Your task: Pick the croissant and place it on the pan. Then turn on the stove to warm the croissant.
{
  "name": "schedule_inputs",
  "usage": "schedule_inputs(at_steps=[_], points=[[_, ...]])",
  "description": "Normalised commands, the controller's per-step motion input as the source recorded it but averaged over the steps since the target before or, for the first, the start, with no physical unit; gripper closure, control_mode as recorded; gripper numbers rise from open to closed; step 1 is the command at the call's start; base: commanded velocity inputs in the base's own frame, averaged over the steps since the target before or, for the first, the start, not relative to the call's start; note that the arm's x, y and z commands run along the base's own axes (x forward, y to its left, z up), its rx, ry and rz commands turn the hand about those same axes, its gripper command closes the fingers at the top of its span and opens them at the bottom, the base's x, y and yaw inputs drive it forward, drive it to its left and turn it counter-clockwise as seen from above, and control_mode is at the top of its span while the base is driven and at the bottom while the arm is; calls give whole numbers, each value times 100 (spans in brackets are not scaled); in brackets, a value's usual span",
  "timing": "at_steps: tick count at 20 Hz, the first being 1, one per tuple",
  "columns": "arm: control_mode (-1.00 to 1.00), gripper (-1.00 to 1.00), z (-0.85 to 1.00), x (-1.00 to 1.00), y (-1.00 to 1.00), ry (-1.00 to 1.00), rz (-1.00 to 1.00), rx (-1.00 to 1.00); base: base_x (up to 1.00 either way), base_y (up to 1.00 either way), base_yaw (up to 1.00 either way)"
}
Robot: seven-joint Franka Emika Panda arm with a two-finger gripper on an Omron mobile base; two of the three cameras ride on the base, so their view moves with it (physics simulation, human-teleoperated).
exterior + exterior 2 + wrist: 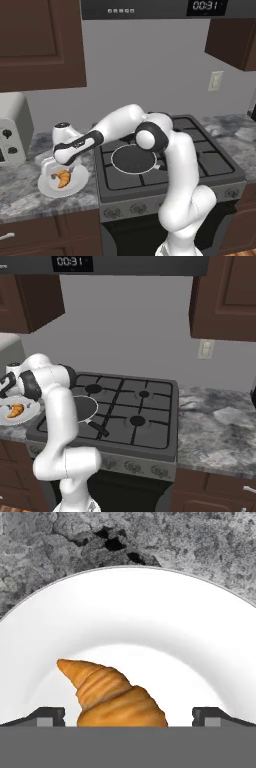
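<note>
The croissant (62, 178) (16, 410) lies on a round white plate (78, 183) on the counter, left of the stove (210, 160). My gripper (56, 171) hangs low over the plate, pointing down at it. In the hand view the gripper (129, 717) is open, and its fingertips (47, 716) stand wide apart on either side of the croissant (115, 697), which sits close between them. The black pan (134, 159) (89, 406) rests empty on the stove's front left burner, its handle (98, 428) pointing toward the front. Round knobs (137, 208) line the stove's front panel.
A white toaster (12, 132) stands on the counter left of the plate. Grey stone counter (220, 421) runs to the right of the stove. Dark cabinets and a microwave (150, 7) hang overhead. My arm's elbow (150, 137) arches over the pan.
</note>
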Motion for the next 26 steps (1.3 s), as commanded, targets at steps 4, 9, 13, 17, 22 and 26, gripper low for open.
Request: schedule_inputs(at_steps=[4, 9, 13, 17, 22, 26], points=[[-100, 100, -54, 0, 49, 11, 0, 0, 0, 0, 0], [-100, 100, -9, 0, 1, 0, 0, 0, 0, 0, 0], [-100, 100, 0, -3, 0, -2, 0, 0, 0, 0, 0], [-100, 100, 37, -29, -12, -20, 0, -1, 0, 0, 0], [-100, 100, 87, -43, -36, -43, 0, -8, 0, 0, 0], [-100, 100, 88, -64, -60, -48, 3, -2, 0, 0, 0]])
